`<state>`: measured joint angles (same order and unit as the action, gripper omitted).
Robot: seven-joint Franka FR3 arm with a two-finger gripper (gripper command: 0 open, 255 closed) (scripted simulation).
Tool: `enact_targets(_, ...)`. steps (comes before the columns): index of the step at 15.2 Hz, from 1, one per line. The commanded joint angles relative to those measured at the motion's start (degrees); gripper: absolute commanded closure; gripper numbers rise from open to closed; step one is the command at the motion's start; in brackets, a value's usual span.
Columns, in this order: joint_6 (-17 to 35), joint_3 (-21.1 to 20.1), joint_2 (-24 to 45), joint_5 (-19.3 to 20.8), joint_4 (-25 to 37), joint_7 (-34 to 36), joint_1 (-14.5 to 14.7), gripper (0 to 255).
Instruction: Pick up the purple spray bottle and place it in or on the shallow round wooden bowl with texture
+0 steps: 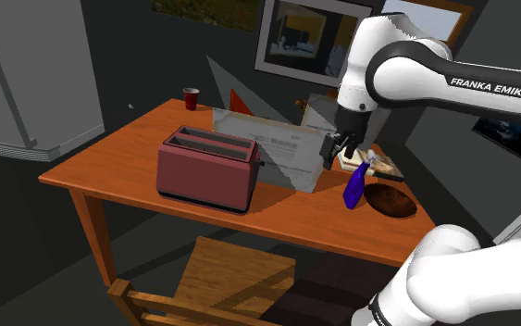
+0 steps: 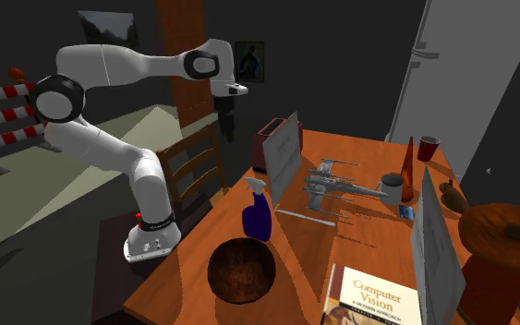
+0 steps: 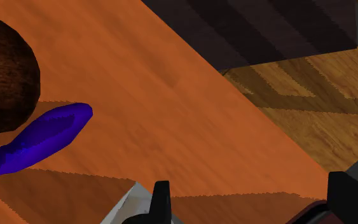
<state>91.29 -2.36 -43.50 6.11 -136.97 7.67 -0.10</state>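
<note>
The purple spray bottle [image 1: 353, 186] stands upright on the orange-brown table [image 1: 147, 153], close beside the dark round textured bowl [image 1: 390, 200]. My black gripper [image 1: 341, 148] hangs above the table, just to the shoulder view's left of the bottle's top, touching nothing. The second exterior view shows the bottle [image 2: 257, 218] right behind the bowl [image 2: 242, 270], with the gripper [image 2: 227, 130] higher up and off to the left. In the wrist view the fingers [image 3: 162, 201] stand wide apart, so the gripper [image 3: 255, 184] is open and empty; the bottle [image 3: 39, 139] and bowl [image 3: 2, 73] lie off to one side.
A dark red toaster [image 1: 207, 169] and an upright clear panel [image 1: 269, 148] stand mid-table. A red cup [image 1: 191, 97] is at the far corner. A book [image 2: 370, 297], a model spacecraft [image 2: 336, 181] and a second panel [image 2: 429, 245] lie beyond. A wooden chair [image 1: 221, 282] sits at the table's front edge.
</note>
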Motion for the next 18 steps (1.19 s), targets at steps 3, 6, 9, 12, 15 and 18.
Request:
enact_targets(3,3.4,1.7,-2.8,1.6,-4.1,-0.2,-1.4,0)
enact_targets(6,8.5,4.4,-6.6,4.2,-9.9,-0.5,-3.8,0)
enact_targets(9,13.8,7.5,-9.9,7.1,-15.2,-0.9,-6.7,0)
enact_targets(12,19.4,10.9,-12.6,10.2,-20.1,-1.4,-10.0,0)
enact_targets(15,25.6,14.8,-14.2,13.7,-24.5,-2.1,-13.7,0)
enact_targets(18,32.4,19.2,-14.6,17.4,-28.3,-2.9,-17.9,0)
